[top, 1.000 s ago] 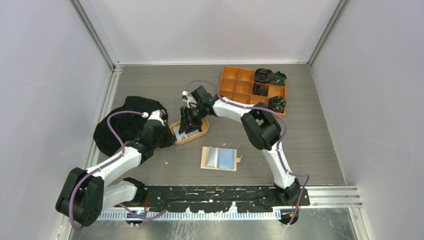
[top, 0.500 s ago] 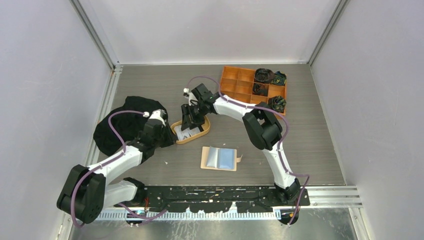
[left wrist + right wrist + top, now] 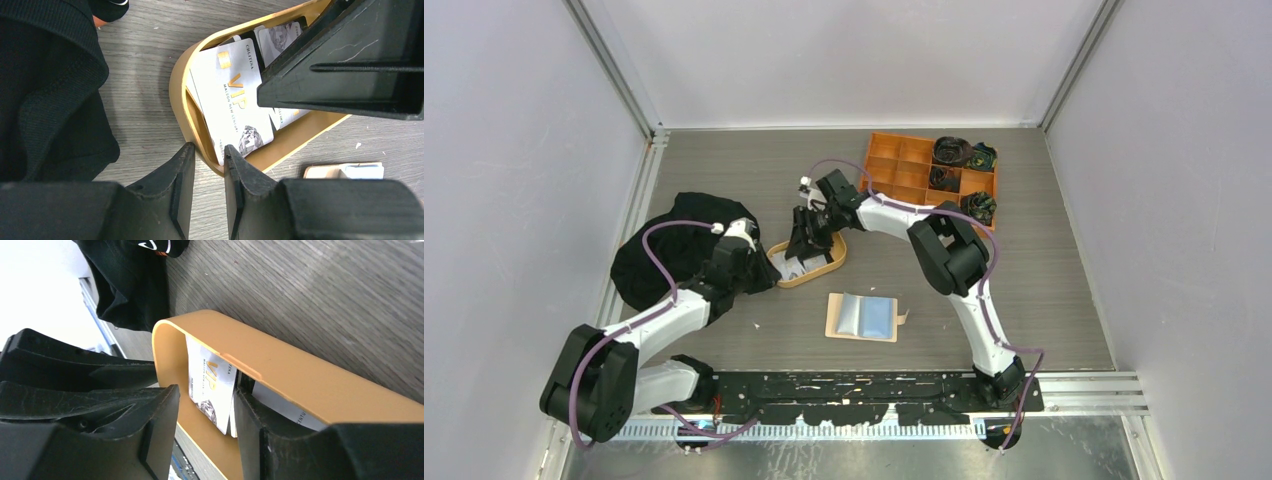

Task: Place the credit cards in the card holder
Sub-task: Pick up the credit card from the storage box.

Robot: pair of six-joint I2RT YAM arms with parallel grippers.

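The VIP card (image 3: 235, 100) lies on top of the credit cards in the oval tray (image 3: 179, 92), one corner up on the tray's end rim and a dark edge showing under it. The blue card (image 3: 879, 318) lies on the open card holder (image 3: 835, 322), on the surface nearer the bases and well apart from the tray. Tucked in or just laid on, can't tell.

Step in hand, I'd say: picking the next card out of the tray. The right gripper (image 3: 205, 392) is down inside it, jaws part open with the VIP card between them, no clamp visible. The left gripper (image 3: 206, 152) has narrow jaws astride the tray's end rim, apparently pinching it steady.

Next move needs a finger under the card's edge, a close on its faces, and a lift clear of the wall without dragging the others.
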